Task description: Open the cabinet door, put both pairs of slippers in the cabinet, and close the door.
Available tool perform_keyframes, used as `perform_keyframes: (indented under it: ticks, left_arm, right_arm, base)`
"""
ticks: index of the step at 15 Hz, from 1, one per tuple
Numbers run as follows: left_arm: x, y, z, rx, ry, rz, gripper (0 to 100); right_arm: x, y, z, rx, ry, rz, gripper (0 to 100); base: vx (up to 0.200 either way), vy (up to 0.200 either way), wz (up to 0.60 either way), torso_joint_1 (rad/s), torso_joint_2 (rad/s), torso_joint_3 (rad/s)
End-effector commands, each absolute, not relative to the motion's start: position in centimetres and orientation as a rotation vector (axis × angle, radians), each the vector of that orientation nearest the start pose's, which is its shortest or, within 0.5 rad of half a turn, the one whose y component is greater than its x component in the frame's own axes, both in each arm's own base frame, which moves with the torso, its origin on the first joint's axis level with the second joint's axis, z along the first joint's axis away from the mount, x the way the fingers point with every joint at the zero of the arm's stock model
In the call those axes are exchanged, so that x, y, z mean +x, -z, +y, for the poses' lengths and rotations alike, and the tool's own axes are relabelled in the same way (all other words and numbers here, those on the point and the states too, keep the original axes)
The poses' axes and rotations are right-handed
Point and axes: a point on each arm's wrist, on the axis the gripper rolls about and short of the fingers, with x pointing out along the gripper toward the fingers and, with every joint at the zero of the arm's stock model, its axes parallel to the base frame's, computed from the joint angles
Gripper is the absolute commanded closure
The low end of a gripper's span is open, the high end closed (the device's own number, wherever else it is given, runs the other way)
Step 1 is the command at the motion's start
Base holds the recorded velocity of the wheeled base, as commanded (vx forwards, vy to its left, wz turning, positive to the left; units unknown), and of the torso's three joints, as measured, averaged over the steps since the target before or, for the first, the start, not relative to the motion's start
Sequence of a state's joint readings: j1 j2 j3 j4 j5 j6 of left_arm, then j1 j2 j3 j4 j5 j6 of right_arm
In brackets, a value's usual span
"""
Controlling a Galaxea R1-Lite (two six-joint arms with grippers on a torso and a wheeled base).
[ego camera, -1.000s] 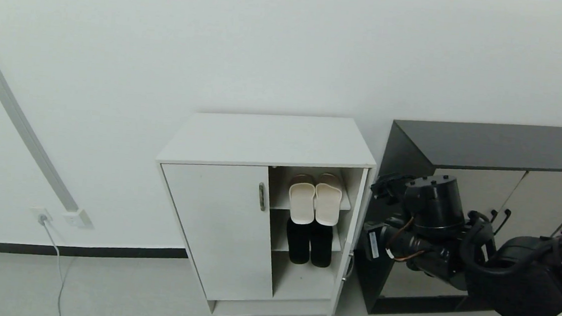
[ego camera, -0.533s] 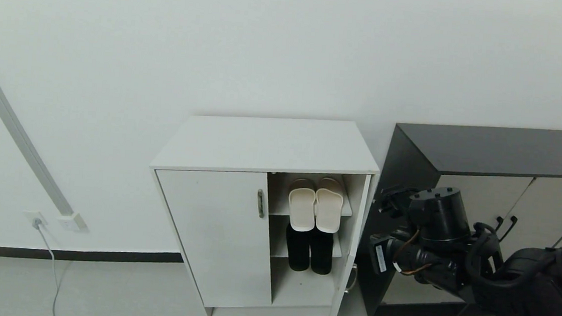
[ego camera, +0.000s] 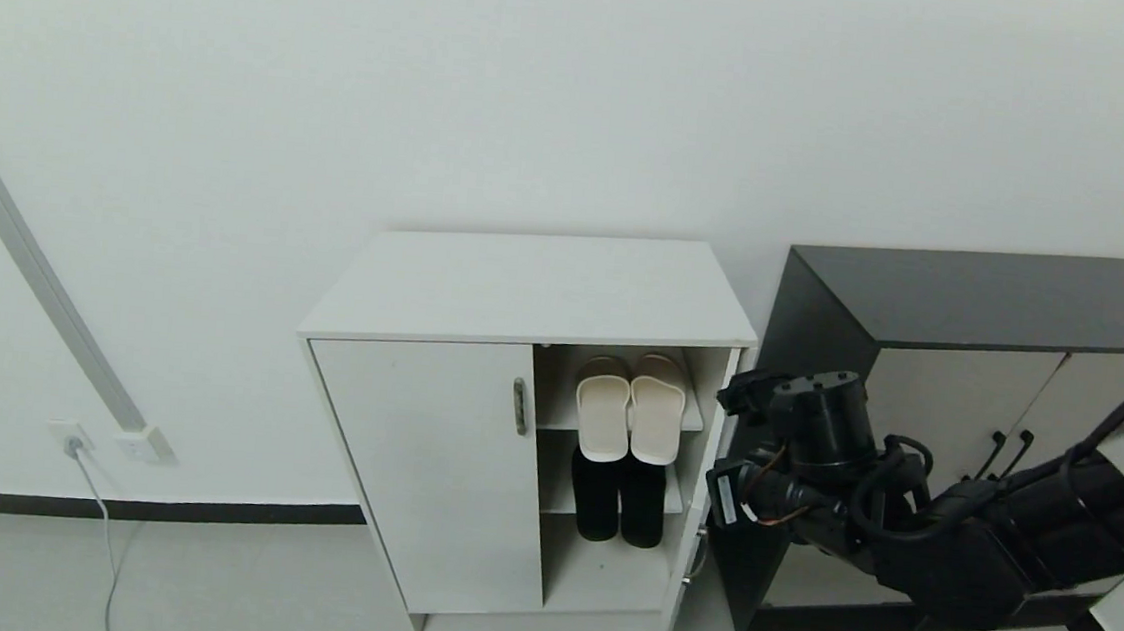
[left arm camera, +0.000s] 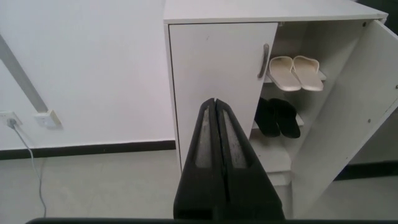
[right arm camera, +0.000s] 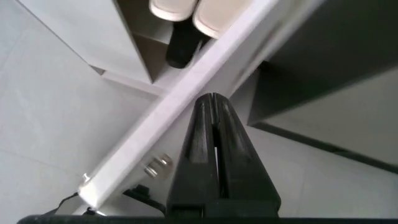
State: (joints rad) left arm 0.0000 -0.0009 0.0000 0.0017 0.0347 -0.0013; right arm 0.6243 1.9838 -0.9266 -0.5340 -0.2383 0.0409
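fingers point(right arm camera: 202, 130) of the right gripper point(right arm camera: 213, 101) are clenched flat together with nothing between them, tips at the edge of the open right door point(right arm camera: 146, 146) of the white cabinet point(ego camera: 534, 288); cannot tell if they actually touch it. metal door handle point(right arm camera: 155, 167) sits near those fingers on the same door. in the head view the right arm point(ego camera: 954, 557) comes in from the right, wrist just beside the outer face of that door, which stands swung out and is seen edge-on. left gripper point(left arm camera: 215, 104) has its fingers point(left arm camera: 204, 140) pressed together too, empty, held in front of the cabinet and well apart from it, aimed toward the closed left door point(left arm camera: 214, 62). the inner face of the open door point(left arm camera: 348, 112) is on show in the left wrist view. white slippers point(ego camera: 630, 406) lie side by side on the upper shelf of the right compartment, ends hanging over the shelf's front edge. black slippers point(ego camera: 618, 495) are side by side on the shelf just below them. both pairs are inside the cabinet, door not yet closed. black sideboard point(ego camera: 975, 298) stands just beside the cabinet on its right, against the wall point(ego camera: 540, 83). wall socket point(ego camera: 71, 435) with a cable point(ego camera: 108, 541) running down to the floor point(ego camera: 200, 578) is well to the left.
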Motion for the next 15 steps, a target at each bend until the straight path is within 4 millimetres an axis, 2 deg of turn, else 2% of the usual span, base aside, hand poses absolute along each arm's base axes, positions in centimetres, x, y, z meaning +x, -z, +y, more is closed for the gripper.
perform_keyframes:
  ticks: [1,6,15]
  left_arm:
    - [-2.3,-7.5,0.1,-0.002,-0.035,0.002,100]
    - [-2.3,-7.5,0.1,-0.002,-0.035,0.002,100]
    - [-2.3,-7.5,0.1,-0.002,-0.035,0.002,100]
  right_arm:
    - [30.6,-9.6,21.6,-0.188,-0.371,0.502,100]
    - [31.8,-9.3,23.1,-0.156,-0.382,0.487,100]
    - [35.1,-8.0,25.6,-0.116,-0.377,0.452,100]
  base:
    - [0.000,0.000,0.00,0.000,0.00,0.000]
    - [0.000,0.000,0.00,0.000,0.00,0.000]
    - [0.000,0.000,0.00,0.000,0.00,0.000]
